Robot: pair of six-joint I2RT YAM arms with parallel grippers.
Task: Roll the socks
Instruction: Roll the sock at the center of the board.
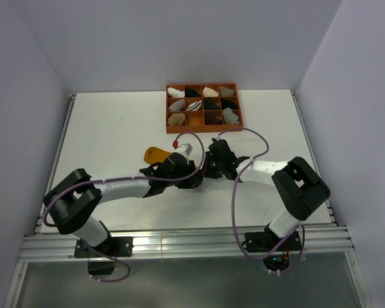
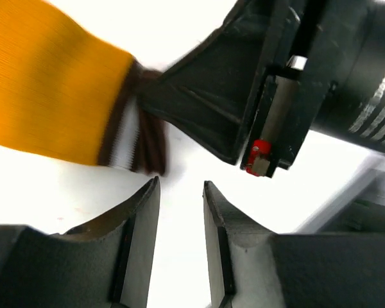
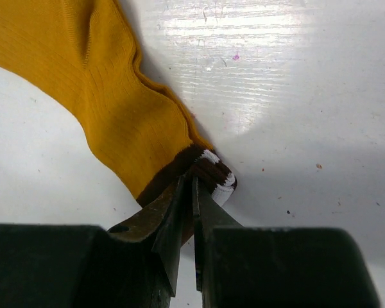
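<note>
Right wrist view is showing the right gripper (image 3: 187, 186) clamping the striped cuff (image 3: 215, 172) of the mustard-yellow sock (image 3: 115, 109), which is lying flat and unrolled on the table (image 3: 295, 96). The left gripper (image 2: 179, 192) is standing parted and empty beside that cuff. No roll is forming yet, so the task is judged barely begun.

A white table (image 1: 115, 128) stands between plain pale grey walls (image 1: 179, 38).

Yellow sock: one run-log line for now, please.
yellow sock: on table | right gripper: shut on cuff | left gripper: open, empty
</note>
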